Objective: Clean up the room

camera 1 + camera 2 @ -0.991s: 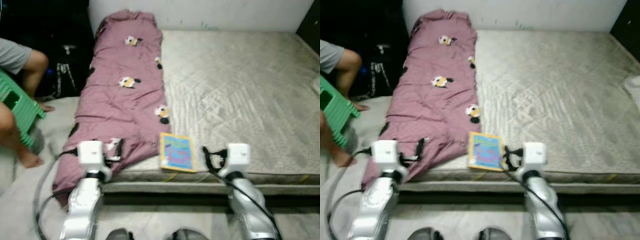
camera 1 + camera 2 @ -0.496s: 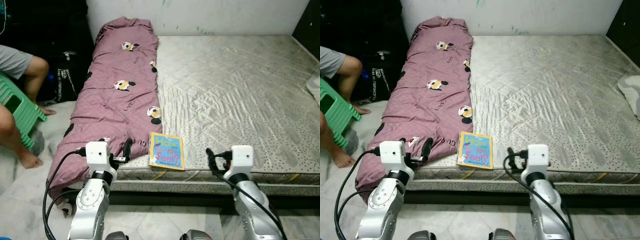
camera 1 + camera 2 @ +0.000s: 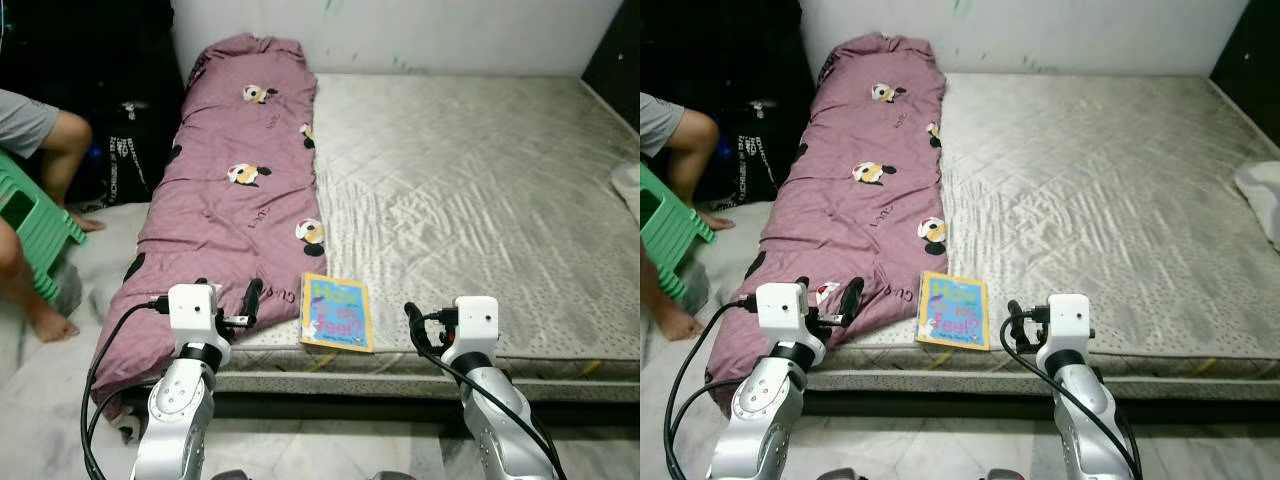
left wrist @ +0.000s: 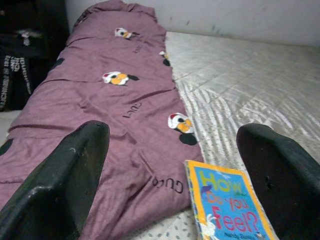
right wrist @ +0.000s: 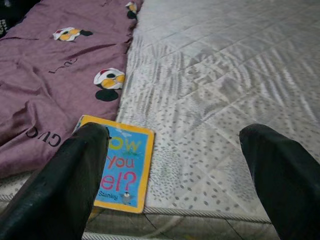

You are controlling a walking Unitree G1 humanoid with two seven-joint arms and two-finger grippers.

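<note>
Mauve quilted blanket runs the length of the mattress along its left side, and the yellow-edged picture book lies flat at the mattress's front edge, touching the blanket's lower hem. Both arms are raised before that edge: the left gripper hovers over the blanket's near corner, just left of the book, and the right gripper hangs near the mattress's front edge, to the right of the book. Each has its jaws spread wide with nothing between them. A person sits on a green stool off the mattress's left side.

The book looks like the piece to tidy first. Since it lies flat, a good grasp probably means bringing one finger under the overhanging front edge and the other on the cover, closing squarely so it does not slide. Avoid snagging the blanket's hem.
</note>
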